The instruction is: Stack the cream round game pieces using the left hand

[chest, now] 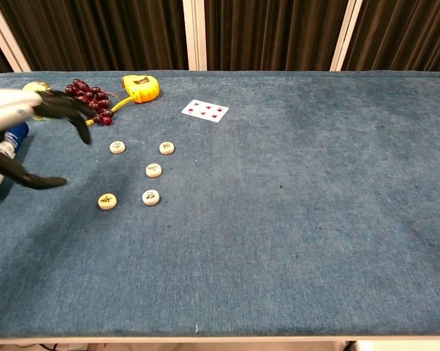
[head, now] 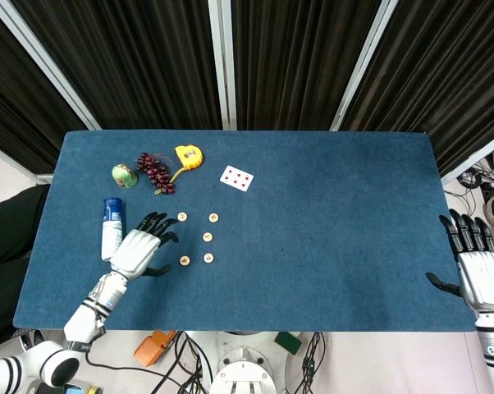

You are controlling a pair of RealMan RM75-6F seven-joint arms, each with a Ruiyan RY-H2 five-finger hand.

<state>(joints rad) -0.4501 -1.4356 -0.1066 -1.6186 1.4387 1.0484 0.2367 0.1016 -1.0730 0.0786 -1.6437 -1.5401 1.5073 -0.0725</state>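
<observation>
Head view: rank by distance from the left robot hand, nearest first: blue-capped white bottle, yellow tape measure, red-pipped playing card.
From the left robot hand:
1. Blue-capped white bottle, lying just to its left.
2. Yellow tape measure, at the back, beside the grapes.
3. Red-pipped playing card, back and further right.

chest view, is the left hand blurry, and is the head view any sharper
In the chest view the black-fingered white left hand is smeared and overexposed at the frame's left edge; in the head view it is crisp, fingers spread beside the cream round game pieces.
</observation>
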